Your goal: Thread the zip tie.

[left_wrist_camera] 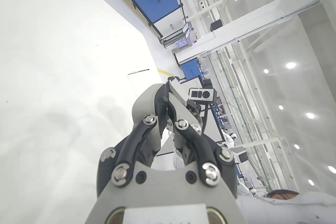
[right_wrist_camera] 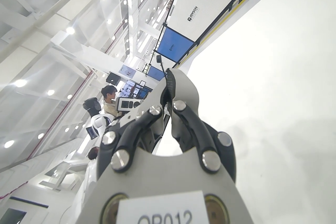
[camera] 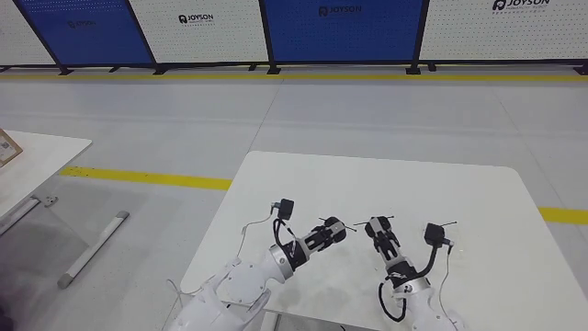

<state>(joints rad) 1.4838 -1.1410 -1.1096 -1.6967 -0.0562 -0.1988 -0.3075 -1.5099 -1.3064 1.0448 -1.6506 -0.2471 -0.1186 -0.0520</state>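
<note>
Both grippers hover close together over the near part of the white table (camera: 386, 184), tips about a hand's width apart. My right gripper (right_wrist_camera: 169, 75) is shut on a thin black zip tie (right_wrist_camera: 160, 63), whose square head sticks out past the fingertips. It stands right of centre in the top view (camera: 377, 229). Just left of it, my left gripper (camera: 336, 231) points toward it. Its pads are pressed on a small black piece of zip tie (left_wrist_camera: 164, 99), so the left gripper (left_wrist_camera: 166, 93) is shut. That strap sticks out on both sides of the fingers.
A loose black zip tie (left_wrist_camera: 138, 72) (camera: 447, 224) lies on the table near the right arm's wrist. The table's far edge and corners lie well beyond the grippers. Another white table (camera: 37, 161) stands off to the left, across open floor.
</note>
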